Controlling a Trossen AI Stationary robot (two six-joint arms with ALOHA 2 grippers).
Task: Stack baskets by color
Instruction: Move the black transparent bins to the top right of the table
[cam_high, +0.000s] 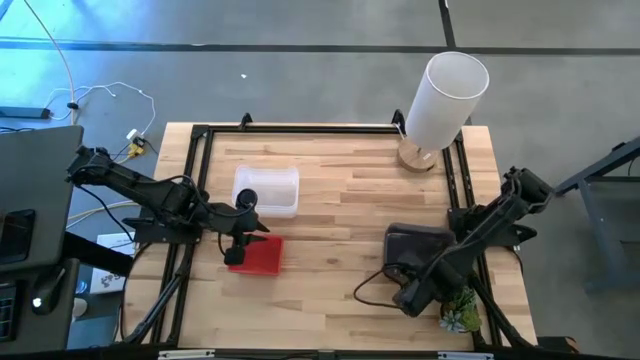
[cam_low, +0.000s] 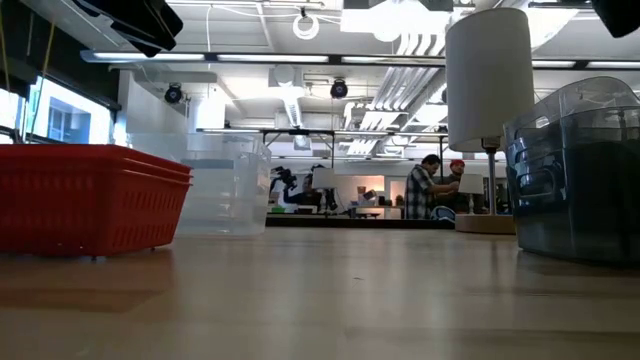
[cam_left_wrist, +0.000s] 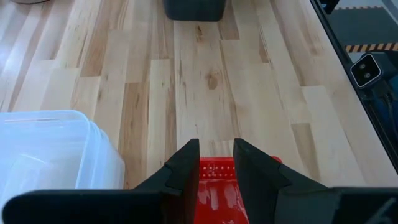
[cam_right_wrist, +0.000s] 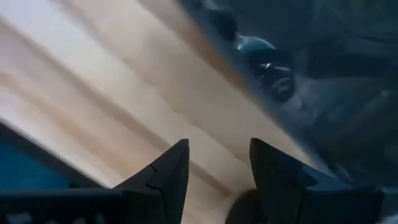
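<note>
We see the left gripper (cam_left_wrist: 216, 163) open above the red baskets (cam_high: 257, 254), beside the clear stack (cam_high: 268, 190), the right gripper (cam_right_wrist: 219, 163) open by the grey stack (cam_high: 417, 247).

Evenly lit wooden table (cam_high: 340, 200) under bright indoor ceiling lights.

Strip lights (cam_low: 250, 58) glare white overhead in the low view, and the near tabletop there is soft and out of focus. A blue glow tints the floor at the overhead view's upper left. The right wrist view is dim and smeared with blur; the red basket (cam_left_wrist: 217, 186) shows shiny reflections.
</note>
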